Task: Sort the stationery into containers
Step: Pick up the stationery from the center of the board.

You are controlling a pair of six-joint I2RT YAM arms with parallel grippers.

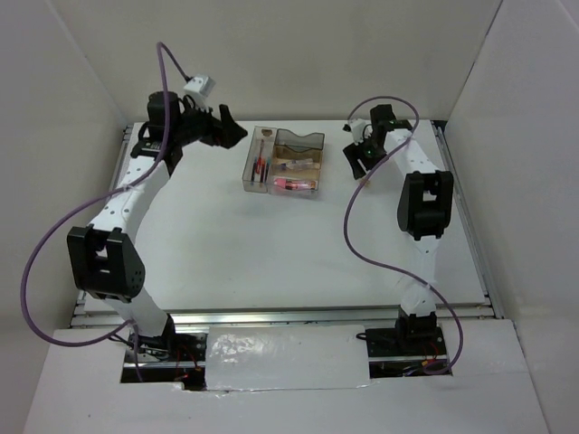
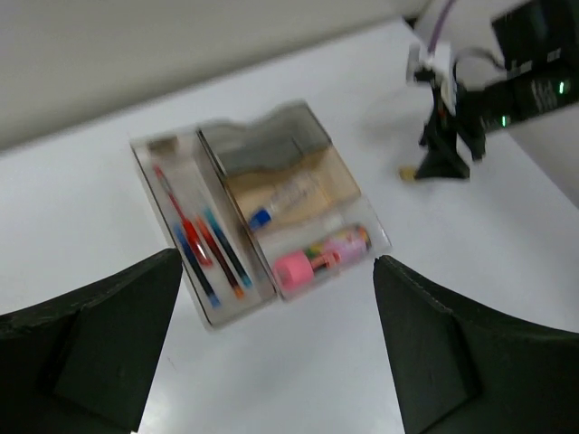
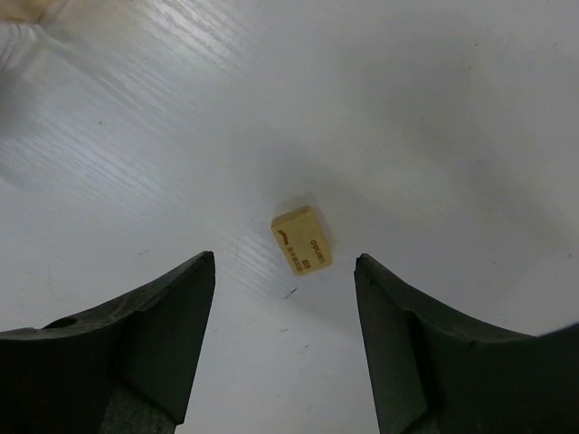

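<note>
Organizer tray [image 1: 283,163] rests on the walled white table [image 1: 271,253]; left gripper [image 2: 276,260] and right gripper [image 3: 283,259] gape, beige block [image 3: 302,240] below the latter.

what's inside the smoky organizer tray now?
Smoky transparent plastic organizer tray: thin red and dark-blue pens in the long narrow compartment, a clear blue-capped bottle in the middle one, a stubby pink tube in the nearest. The far compartment's contents are hidden by its dark wavy wall.
</note>
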